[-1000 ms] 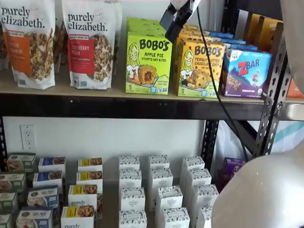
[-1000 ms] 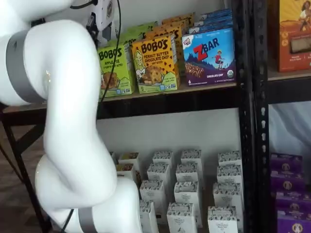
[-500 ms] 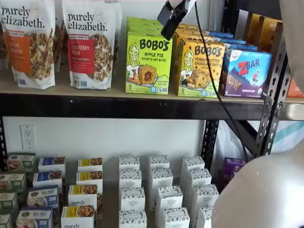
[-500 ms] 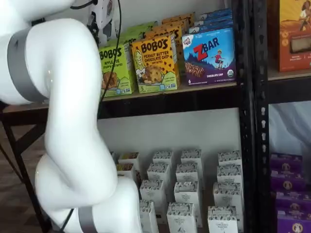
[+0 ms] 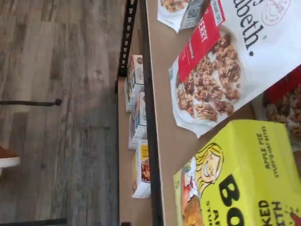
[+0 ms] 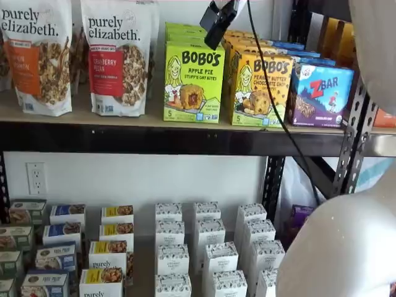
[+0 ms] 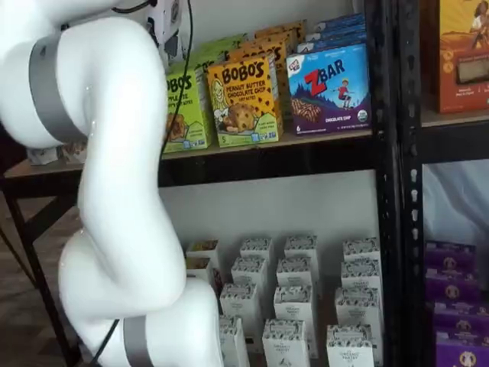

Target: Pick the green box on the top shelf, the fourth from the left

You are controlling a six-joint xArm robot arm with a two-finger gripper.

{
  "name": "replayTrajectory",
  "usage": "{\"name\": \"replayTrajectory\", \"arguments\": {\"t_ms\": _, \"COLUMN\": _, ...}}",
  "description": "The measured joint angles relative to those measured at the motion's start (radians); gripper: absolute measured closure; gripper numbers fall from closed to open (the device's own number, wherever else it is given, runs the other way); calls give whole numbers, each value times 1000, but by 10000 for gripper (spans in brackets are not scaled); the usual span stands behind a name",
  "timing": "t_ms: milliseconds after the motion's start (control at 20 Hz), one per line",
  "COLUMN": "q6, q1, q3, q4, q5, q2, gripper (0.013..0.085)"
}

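The green box (image 6: 193,83) stands on the top shelf (image 6: 154,139), between a granola bag and a yellow-orange Bobo's box (image 6: 258,90). More green boxes stand behind it. My gripper (image 6: 216,26) hangs from above at the green box's upper right corner, in front of it. Only its black fingers show, with no plain gap and nothing in them. In a shelf view my white arm hides the left part of the green box (image 7: 183,107). The wrist view shows the green box (image 5: 244,179) close up on the tan shelf board (image 5: 164,117).
Two Purely Elizabeth granola bags (image 6: 117,55) stand left of the green box. A blue Zbar box (image 6: 320,96) stands at the right by the dark upright (image 6: 352,136). Small boxes (image 6: 204,247) fill the lower shelf. A black cable (image 6: 278,111) hangs in front.
My gripper has moved left, from in front of the yellow-orange box to the green box's upper right corner. My arm has shifted right and covers more of the green box in a shelf view.
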State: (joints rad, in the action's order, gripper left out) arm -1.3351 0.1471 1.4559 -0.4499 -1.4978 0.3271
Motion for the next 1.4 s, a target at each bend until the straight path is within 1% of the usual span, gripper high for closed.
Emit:
{"name": "replayTrajectory", "arguments": {"t_ms": 150, "q6": -1, "q1": 0, "q3": 15, "q4": 1, "q5": 0, "q2": -16, "gripper": 130}}
{"name": "replayTrajectory", "arguments": {"t_ms": 250, "q6": -2, "q1": 0, "q3": 35, "q4": 9, "q5": -16, "q2": -34, "gripper": 130}}
{"name": "replayTrajectory", "arguments": {"t_ms": 450, "q6": -6, "q1": 0, "q3": 49, "q4": 21, "q5": -13, "q2": -55, "gripper": 130}}
{"name": "replayTrajectory", "arguments": {"t_ms": 800, "q6": -29, "q1": -11, "q3": 53, "q4": 28, "q5": 30, "q2": -88, "gripper": 130}}
{"name": "replayTrajectory", "arguments": {"t_ms": 1200, "q6": -44, "q1": -18, "q3": 62, "q4": 48, "q5": 44, "q2": -114, "gripper": 130}}
{"name": "replayTrajectory", "arguments": {"t_ms": 1400, "q6": -48, "q1": -14, "q3": 74, "q4": 81, "q5": 45, "q2": -137, "gripper": 130}}
